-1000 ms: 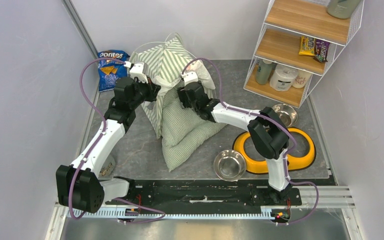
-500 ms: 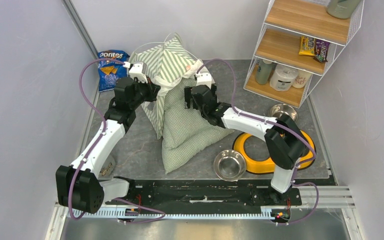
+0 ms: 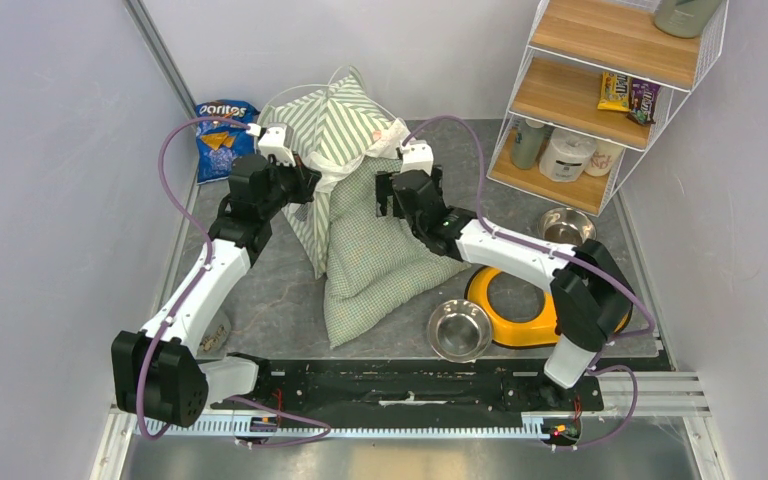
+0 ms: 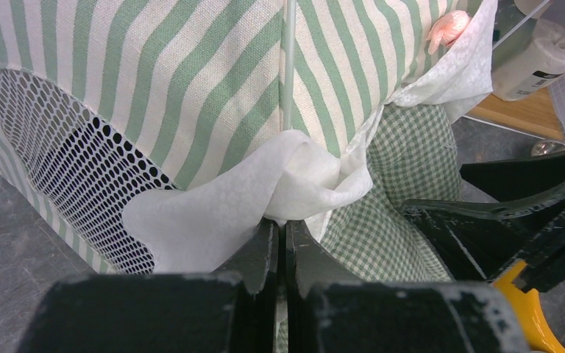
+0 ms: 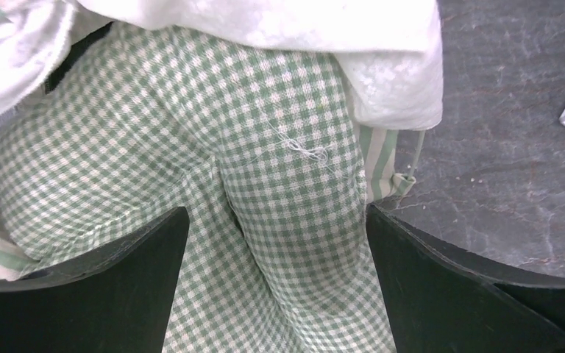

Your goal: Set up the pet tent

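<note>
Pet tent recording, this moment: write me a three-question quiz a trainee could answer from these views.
1. True or false: the left claw is shut on white fabric of the pet tent.
2. In the right wrist view, what shows between the open fingers of the right claw? A chip bag; B checked cushion; C bottle.
3. Fill in: the loose steel bowl stands beside the ____ bowl holder.
Key: 1 true; 2 B; 3 yellow.
</note>
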`<action>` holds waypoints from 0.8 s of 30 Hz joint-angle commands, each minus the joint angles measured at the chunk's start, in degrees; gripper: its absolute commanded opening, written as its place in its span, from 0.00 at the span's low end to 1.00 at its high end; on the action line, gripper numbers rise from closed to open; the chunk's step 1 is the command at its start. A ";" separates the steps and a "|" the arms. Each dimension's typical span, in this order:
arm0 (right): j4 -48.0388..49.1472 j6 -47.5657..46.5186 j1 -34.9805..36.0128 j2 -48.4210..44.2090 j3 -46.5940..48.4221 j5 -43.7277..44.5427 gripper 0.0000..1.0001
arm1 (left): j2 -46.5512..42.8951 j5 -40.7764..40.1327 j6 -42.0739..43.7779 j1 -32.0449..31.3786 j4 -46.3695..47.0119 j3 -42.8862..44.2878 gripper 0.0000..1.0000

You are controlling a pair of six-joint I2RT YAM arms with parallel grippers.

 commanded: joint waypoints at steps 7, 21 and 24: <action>-7.29 -7.90 -0.80 -7.56 4.25 -8.34 0.97 | 0.44 0.10 -2.31 -0.44 -4.56 0.59 0.02; -9.15 -5.52 6.58 -2.61 -3.90 -22.72 0.97 | 0.44 0.10 -1.06 -0.43 -5.44 0.72 0.02; -7.32 -5.62 6.58 0.73 -4.72 -22.15 0.97 | 0.55 0.18 -1.06 -0.43 -5.61 0.72 0.02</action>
